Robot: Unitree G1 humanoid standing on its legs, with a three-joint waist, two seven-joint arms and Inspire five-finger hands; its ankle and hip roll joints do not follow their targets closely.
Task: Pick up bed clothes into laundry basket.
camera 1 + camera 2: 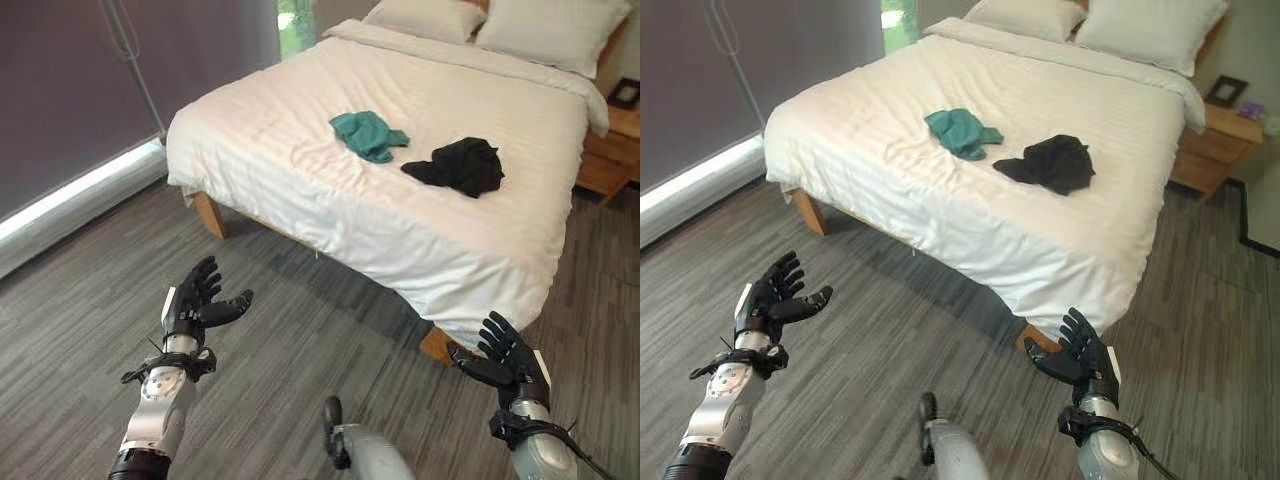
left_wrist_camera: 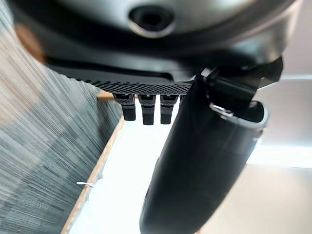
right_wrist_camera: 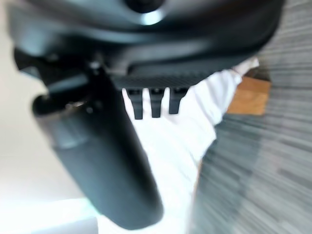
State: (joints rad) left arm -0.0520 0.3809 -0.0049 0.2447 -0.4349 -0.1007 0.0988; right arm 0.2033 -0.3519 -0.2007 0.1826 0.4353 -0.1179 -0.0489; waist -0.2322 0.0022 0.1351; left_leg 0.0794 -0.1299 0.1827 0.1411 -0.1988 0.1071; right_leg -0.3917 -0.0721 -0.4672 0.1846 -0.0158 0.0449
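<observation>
- bedroom, home-type
- made bed [image 1: 300, 140], white duvet, two pillows [image 1: 540, 30] at head
- wooden nightstand [image 1: 1212, 150] beside bed
- grey plank floor [image 1: 90, 310]

one bed [image 1: 300, 140], two pillows [image 1: 425, 18], two garments [image 1: 368, 135], one nightstand [image 1: 610, 150]

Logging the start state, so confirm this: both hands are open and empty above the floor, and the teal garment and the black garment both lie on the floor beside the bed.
Not quite. Both hands, left hand and right hand, are open and empty above the floor, but the teal garment and the black garment lie on top of the bed, not on the floor. The left eye view shows this.
</observation>
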